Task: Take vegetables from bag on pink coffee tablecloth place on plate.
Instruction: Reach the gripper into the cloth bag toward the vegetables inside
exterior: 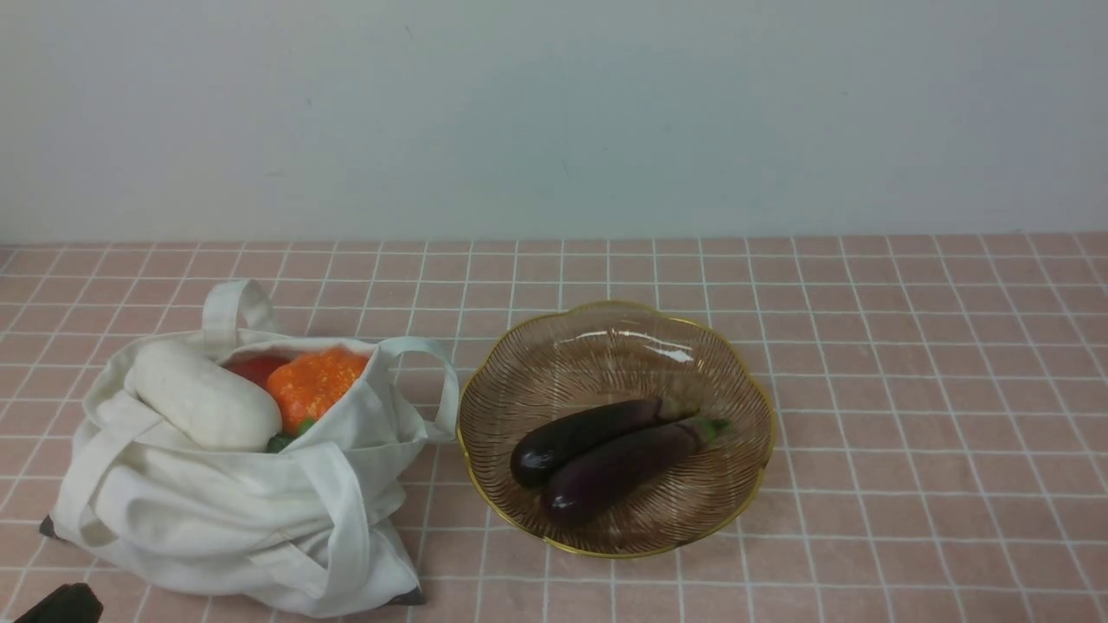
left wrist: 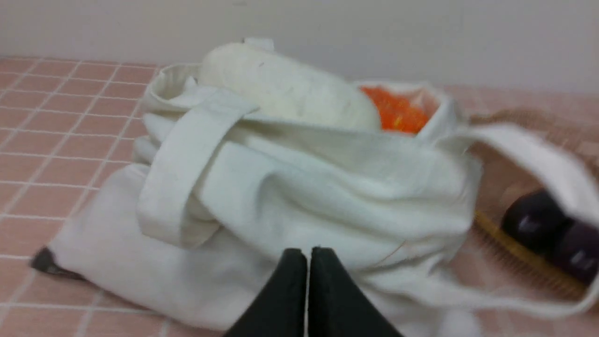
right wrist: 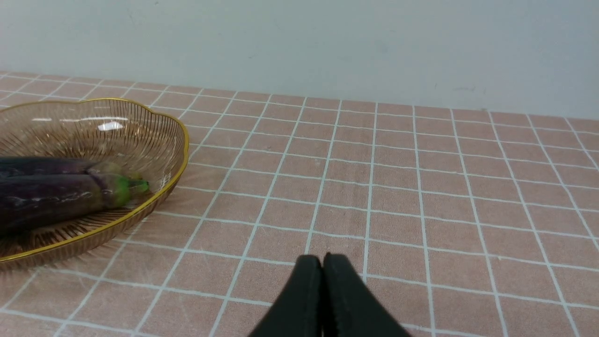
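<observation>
Eggplants (exterior: 619, 459) on amber plate (exterior: 736, 493), white radish (exterior: 208, 398) in cloth bag (exterior: 234, 528), left hand (left wrist: 308, 262) and right hand (right wrist: 322, 267) closed

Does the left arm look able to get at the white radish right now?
Probably yes: the radish pokes out of the bag's open top, uncovered, though the left fingers are shut and must open first.

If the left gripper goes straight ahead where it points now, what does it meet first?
Probably the near side of the white bag, below the radish; the remaining gap is hard to judge.
</observation>
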### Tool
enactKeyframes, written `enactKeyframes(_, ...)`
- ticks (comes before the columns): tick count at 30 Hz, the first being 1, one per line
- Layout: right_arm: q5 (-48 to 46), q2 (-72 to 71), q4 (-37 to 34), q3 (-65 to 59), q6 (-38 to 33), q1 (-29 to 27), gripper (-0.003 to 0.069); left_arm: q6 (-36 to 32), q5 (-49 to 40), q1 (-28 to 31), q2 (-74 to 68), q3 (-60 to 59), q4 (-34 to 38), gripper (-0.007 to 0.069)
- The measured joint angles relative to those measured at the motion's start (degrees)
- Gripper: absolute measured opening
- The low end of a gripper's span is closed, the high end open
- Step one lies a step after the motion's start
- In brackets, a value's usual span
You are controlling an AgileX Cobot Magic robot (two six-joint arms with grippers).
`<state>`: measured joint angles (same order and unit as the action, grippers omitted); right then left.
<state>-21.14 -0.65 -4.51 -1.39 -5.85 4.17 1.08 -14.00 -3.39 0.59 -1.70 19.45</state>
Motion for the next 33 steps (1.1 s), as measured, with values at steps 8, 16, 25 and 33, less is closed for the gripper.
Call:
enactKeyframes(8, 0.0, 0.0, 0.0, 0.0, 0.0, 0.0, -0.0015, 3.6, 13.0, 0.0, 0.0, 0.0, 25.1, -0.0004)
enactKeyframes(16, 0.0, 0.0, 0.0, 0.0, 0.0, 0.0, -0.0015, -1.1, 24.4, 0.0, -1.7, 9.5, 28.3, -0.0004)
enactKeyframes(25, 0.0, 0.0, 0.0, 0.0, 0.0, 0.0, -0.0015, -15.5, -7.0, 0.0, -26.9, 33.7, 15.3, -0.0004)
enactKeyframes(33, 0.0, 0.0, 0.0, 0.0, 0.0, 0.0, -0.0015, -8.3, -37.3, 0.5, -57.9, 56.6, -2.2, -0.0004)
